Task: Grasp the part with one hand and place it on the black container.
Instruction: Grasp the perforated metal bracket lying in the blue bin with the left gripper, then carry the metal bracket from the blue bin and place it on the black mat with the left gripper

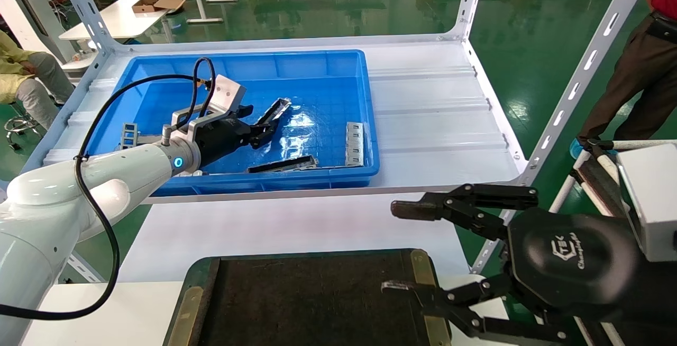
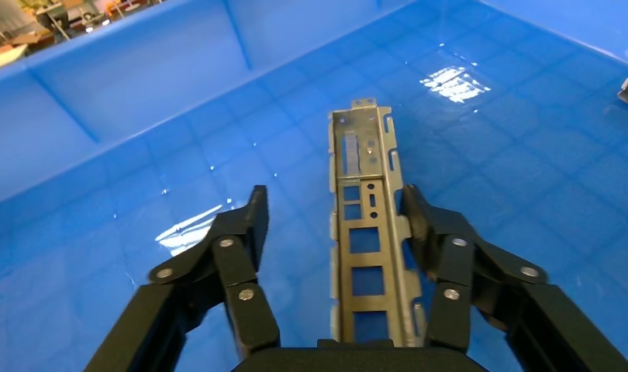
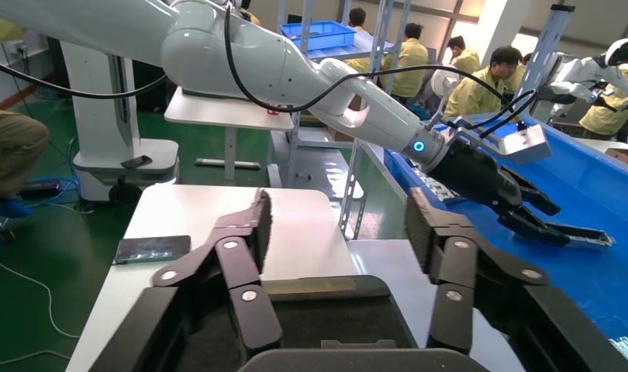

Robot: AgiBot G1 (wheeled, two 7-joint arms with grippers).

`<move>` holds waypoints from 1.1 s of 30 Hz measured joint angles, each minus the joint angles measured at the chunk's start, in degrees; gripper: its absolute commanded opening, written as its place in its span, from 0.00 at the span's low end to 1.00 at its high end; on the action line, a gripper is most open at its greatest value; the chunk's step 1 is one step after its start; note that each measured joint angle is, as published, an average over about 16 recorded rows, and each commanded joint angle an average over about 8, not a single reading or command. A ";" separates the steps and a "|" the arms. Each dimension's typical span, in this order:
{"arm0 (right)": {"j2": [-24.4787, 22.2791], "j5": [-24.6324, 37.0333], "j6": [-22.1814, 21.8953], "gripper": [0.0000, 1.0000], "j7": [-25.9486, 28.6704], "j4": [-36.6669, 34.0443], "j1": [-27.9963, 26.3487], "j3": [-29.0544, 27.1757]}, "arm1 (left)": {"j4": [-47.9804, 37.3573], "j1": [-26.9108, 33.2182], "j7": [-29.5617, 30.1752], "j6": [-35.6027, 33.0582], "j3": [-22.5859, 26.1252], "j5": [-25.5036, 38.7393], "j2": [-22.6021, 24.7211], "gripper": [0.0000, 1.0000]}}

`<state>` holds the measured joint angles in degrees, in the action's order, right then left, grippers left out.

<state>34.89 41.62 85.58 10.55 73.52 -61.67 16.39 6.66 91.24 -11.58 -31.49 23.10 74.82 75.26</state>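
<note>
The left gripper [image 2: 334, 209] straddles the part [image 2: 367, 232] — its long axis runs straight out from the palm; jaws wide open, one finger [image 2: 423, 221] apparently touching, nothing clamped.

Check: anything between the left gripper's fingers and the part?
No. In the left wrist view the part lies between the open left gripper's fingers; only bare blue bin floor separates them.

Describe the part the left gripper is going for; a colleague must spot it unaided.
Look in the big blue bin on the white shelf. Near its middle, the left gripper reaches in with its fingers open on either side of the part. It is the slim silver strip with rectangular cut-outs; the wider perforated plates lie apart from it.
</note>
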 measured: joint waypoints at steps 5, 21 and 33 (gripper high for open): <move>-0.01 -0.01 -0.01 0.00 -0.01 0.00 0.00 0.02 | -1.51 0.40 -0.74 -0.18 -0.36 -0.53 0.13 0.00; -0.03 -0.06 -0.04 0.00 -0.04 0.00 -0.02 0.08 | -3.06 2.16 -1.75 -2.89 -1.98 -2.94 -0.43 0.00; -0.05 -0.09 -0.06 0.00 -0.06 0.00 -0.03 0.13 | -0.27 5.09 0.20 -14.98 -3.98 -6.25 -3.88 0.00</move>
<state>34.84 41.53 85.52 10.49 73.51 -61.70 16.52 6.39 96.33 -11.39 -46.47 19.13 68.57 71.38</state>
